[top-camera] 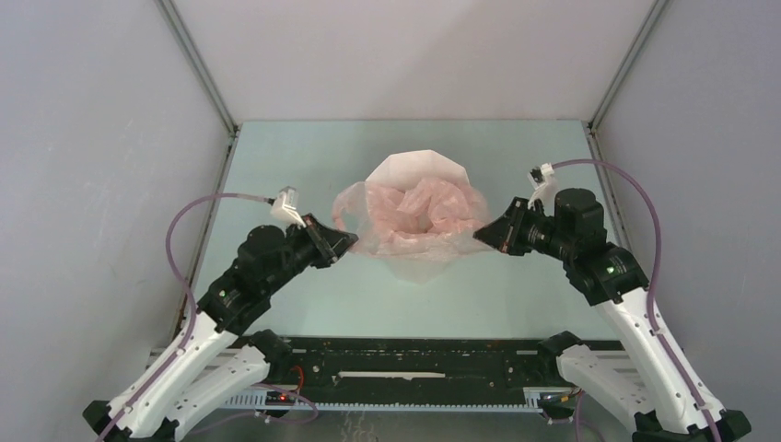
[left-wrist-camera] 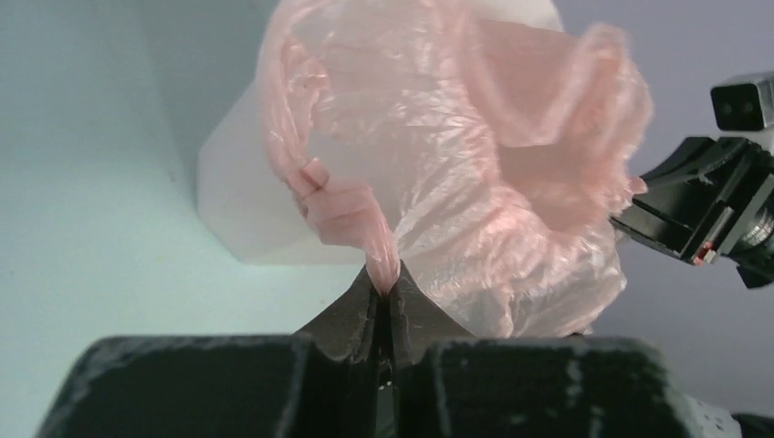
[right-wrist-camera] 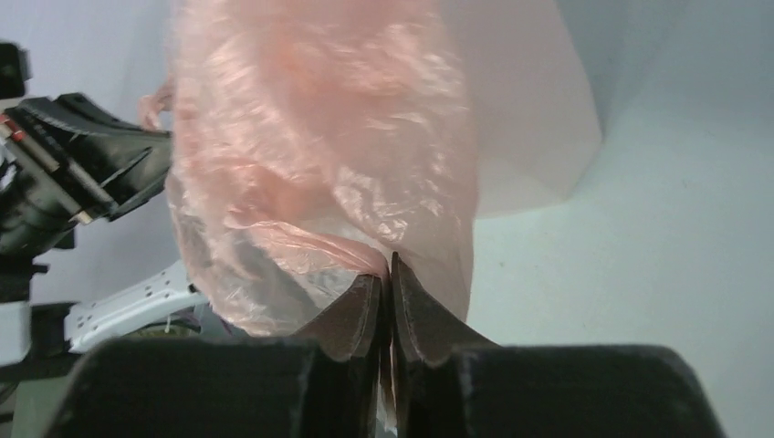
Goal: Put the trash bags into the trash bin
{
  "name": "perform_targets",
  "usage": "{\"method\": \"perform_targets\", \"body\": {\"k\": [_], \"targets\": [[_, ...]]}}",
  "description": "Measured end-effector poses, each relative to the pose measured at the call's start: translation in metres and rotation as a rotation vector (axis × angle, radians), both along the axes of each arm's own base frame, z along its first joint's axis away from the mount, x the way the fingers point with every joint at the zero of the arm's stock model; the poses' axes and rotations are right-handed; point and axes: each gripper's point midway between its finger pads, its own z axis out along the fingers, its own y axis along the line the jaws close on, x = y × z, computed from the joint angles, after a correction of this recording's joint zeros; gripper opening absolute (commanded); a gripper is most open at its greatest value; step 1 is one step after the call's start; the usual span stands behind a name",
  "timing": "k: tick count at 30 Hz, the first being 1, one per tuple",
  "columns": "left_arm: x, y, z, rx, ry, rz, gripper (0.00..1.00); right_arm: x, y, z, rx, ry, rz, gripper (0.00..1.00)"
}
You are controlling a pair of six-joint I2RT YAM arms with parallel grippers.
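The top camera looks down from above and behind, over the whole table. The wrist cameras look along the left gripper and the right gripper, very near, from opposite sides. All three views share the pink bag and the white bin.

Bag fills bin mouth, inside hidden. Right wrist view: bag top cut off at upper edge, bin mostly behind bag.
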Motion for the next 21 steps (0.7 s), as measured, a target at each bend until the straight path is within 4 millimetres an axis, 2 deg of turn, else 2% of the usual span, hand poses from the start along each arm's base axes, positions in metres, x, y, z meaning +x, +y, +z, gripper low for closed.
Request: {"method": "perform_targets", "body": {"k": [2, 6, 9, 11, 14, 17, 21], "targets": [[0.005, 0.003, -0.009, 0.025, 0.026, 0.029, 0.10, 0.004, -0.007, -0.014, 0.000, 0.027, -0.039, 0.22], [0.025, -0.003, -0.043, 0.117, 0.122, 0.068, 0.12, 0.026, -0.028, -0.034, -0.011, 0.066, -0.124, 0.35], [0.040, -0.011, -0.070, 0.194, 0.206, 0.071, 0.16, 0.042, -0.041, -0.041, -0.026, 0.073, -0.157, 0.37], [0.045, -0.014, -0.077, 0.222, 0.230, 0.064, 0.22, 0.046, -0.041, -0.045, -0.026, 0.081, -0.141, 0.41], [0.045, -0.016, -0.071, 0.231, 0.220, 0.045, 0.43, 0.037, -0.035, -0.051, -0.065, 0.110, -0.075, 0.62], [0.040, -0.013, -0.058, 0.215, 0.186, 0.035, 0.63, 0.024, -0.036, -0.033, -0.113, 0.090, -0.055, 0.76], [0.026, 0.002, -0.045, 0.203, 0.163, 0.042, 0.83, 0.005, -0.051, 0.015, -0.168, -0.053, -0.080, 0.81]]}}
